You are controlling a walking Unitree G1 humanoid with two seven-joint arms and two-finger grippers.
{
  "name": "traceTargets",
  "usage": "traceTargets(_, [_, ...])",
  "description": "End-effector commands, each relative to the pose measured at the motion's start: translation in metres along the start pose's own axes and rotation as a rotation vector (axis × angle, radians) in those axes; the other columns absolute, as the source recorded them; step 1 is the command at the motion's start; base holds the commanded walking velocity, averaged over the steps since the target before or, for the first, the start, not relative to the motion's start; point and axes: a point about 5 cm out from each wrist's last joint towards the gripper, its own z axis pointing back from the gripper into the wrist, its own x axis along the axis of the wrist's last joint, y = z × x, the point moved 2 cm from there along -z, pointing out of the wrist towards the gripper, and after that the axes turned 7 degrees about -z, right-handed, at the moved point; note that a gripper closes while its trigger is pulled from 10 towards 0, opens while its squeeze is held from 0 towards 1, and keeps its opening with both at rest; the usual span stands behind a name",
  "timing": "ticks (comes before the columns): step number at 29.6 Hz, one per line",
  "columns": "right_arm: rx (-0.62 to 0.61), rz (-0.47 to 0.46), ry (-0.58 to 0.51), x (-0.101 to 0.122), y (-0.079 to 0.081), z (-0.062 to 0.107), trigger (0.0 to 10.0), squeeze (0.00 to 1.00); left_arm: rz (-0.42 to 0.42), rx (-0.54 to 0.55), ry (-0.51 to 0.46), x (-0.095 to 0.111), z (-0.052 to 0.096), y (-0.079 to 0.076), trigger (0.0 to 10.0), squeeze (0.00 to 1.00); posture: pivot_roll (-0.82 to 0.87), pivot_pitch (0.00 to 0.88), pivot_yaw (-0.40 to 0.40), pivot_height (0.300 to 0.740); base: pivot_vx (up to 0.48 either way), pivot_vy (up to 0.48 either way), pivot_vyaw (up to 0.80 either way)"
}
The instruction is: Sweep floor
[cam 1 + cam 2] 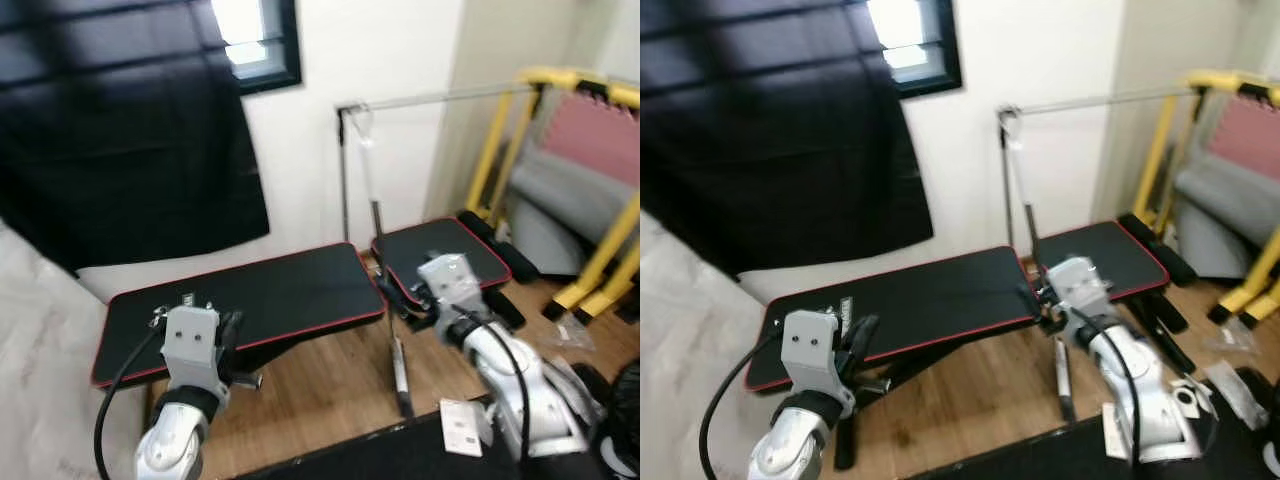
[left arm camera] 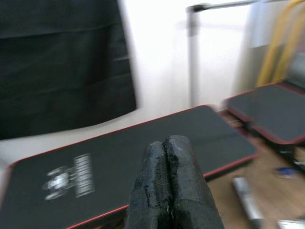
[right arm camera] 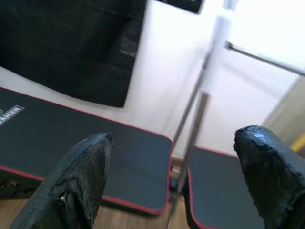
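Note:
A long pole (image 1: 399,366), white above and silver below, stands upright in front of the white wall between two black pads; its lower end rests on the wooden floor (image 1: 330,390). My right gripper (image 1: 392,292) is raised just in front of it and stands open. In the right wrist view the pole (image 3: 199,112) runs through the wide gap beyond the fingers (image 3: 78,179), untouched. My left gripper (image 1: 229,337) is held up over the near edge of the long bench pad (image 1: 260,295); its fingers (image 2: 167,181) are pressed together with nothing between them.
Two black red-trimmed bench pads (image 1: 445,250) stand low along the wall. A metal rail (image 1: 440,97) crosses above. A yellow frame (image 1: 600,245) with pink and grey mats is at the right. White cloth (image 1: 40,380) lies left, a black curtain (image 1: 130,150) hangs behind.

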Motion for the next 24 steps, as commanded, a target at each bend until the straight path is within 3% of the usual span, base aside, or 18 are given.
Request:
traceTargets(1, [-0.021, 0.020, 0.020, -0.002, -0.001, 0.000, 10.0, 0.00, 0.006, 0.004, 0.013, -0.001, -0.002, -0.001, 10.0, 0.00, -0.12, 0.000, -0.037, 0.740, 0.375, 0.000, 0.00])
traceTargets(10, [0.014, 0.054, 0.011, 0.002, 0.008, -0.001, 10.0, 0.00, 0.003, 0.007, 0.020, 0.000, -0.001, -0.003, 10.0, 0.00, -0.12, 0.000, -0.041, 0.740, 0.372, 0.000, 0.00])
traceTargets(24, [-0.162, 0.036, 0.052, -0.001, -0.019, -0.010, 10.0, 0.00, -0.002, -0.019, 0.014, 0.003, 0.001, -0.006, 10.0, 0.00, -0.11, 0.000, -0.043, 0.740, 0.371, 0.000, 0.00])
